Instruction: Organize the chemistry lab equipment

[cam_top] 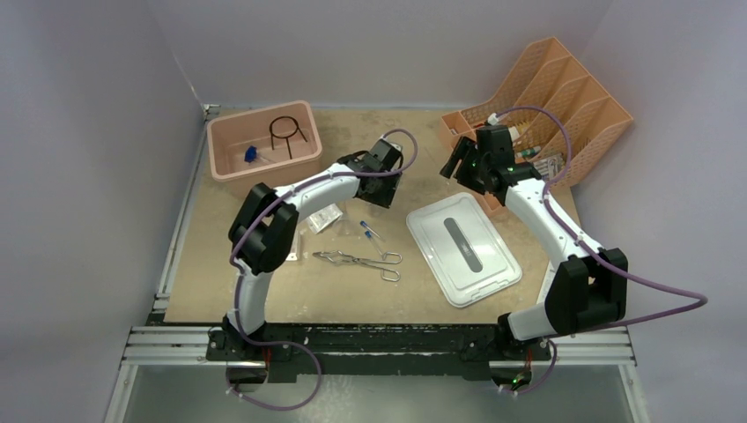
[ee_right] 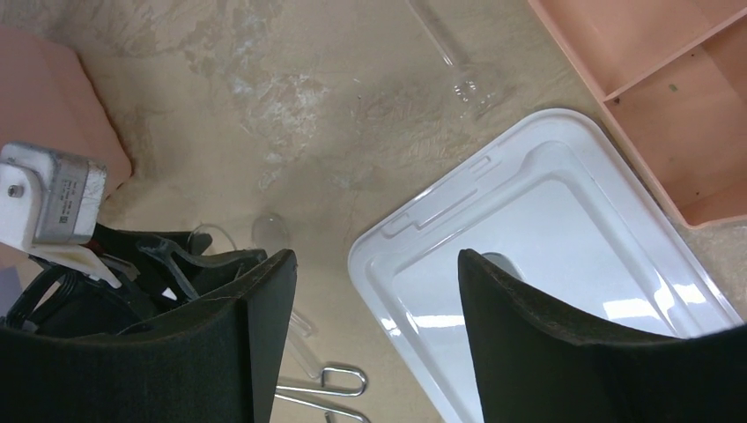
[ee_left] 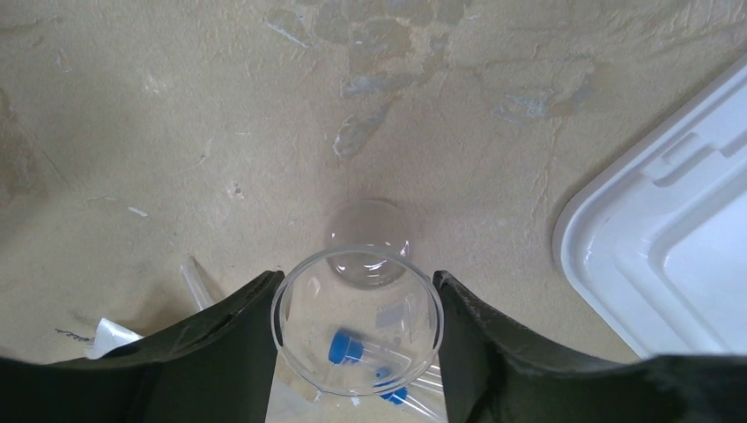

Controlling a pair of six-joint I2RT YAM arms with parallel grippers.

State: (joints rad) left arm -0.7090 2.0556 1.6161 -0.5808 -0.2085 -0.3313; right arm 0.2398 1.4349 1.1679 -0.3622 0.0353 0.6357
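I see the clear glass flask (ee_left: 357, 330) mouth-on between my left fingers (ee_left: 220, 344), rim touching both. Blue-capped vials (cam_top: 370, 233) lie on the tabletop (cam_top: 352, 300). The silver scissor-handled tongs (cam_top: 357, 259) lie flat at their 6 o'clock and the small clear bag (cam_top: 324, 218) at 9 o'clock. The black wire ring stand (cam_top: 286, 132) stands upright in the pink bin (cam_top: 264, 167).

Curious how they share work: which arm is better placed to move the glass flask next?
Left. The left tool has a finger against each side of the clear glass flask; the right tool hangs open near the white lid.

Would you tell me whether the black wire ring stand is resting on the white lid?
No, the ring stand sits inside the pink bin, apart from the white lid.
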